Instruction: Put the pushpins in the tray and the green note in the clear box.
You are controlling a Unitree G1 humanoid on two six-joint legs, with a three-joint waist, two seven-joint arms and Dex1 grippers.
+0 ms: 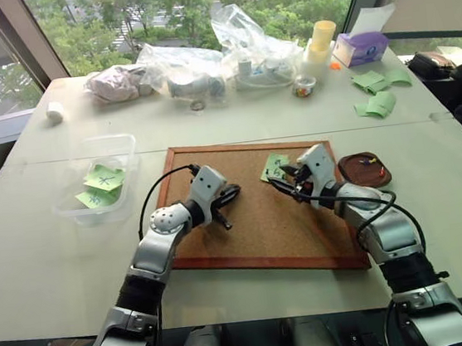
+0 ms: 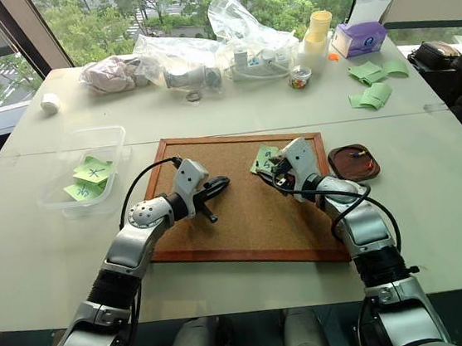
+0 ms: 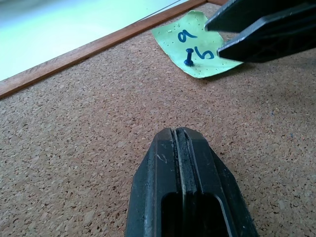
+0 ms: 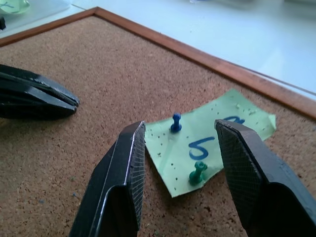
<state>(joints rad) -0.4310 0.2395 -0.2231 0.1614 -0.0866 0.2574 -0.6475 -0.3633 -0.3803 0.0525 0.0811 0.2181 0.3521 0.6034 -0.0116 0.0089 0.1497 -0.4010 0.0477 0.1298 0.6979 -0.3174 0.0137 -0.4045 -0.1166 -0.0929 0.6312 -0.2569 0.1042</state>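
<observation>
1. You had the right gripper point(image 4: 180, 163) low over the corkboard point(image 1: 255, 237), its jaws parted about halfway and holding nothing, framing the green note point(image 4: 207, 148).
2. The green note lay pinned near the corkboard's far edge by a blue pushpin point(image 4: 176, 122) and a green pushpin point(image 4: 197, 173), both standing upright in it.
3. Your left gripper point(image 1: 228, 197) hung over the middle of the board with its jaws shut and empty, well short of the note.
4. The pins looked tiny, hard and smooth (likely to slip or tip), so you would have wanted to pinch a head squarely and pull straight up.
5. The note was thin, limp paper; it would only lift by an edge once both pins were out.
6. The tray point(image 1: 364, 170) sat on the desk point(image 1: 43, 278) just beside the board's right edge, the clear box point(image 1: 99, 184) to its left, already holding green notes
</observation>
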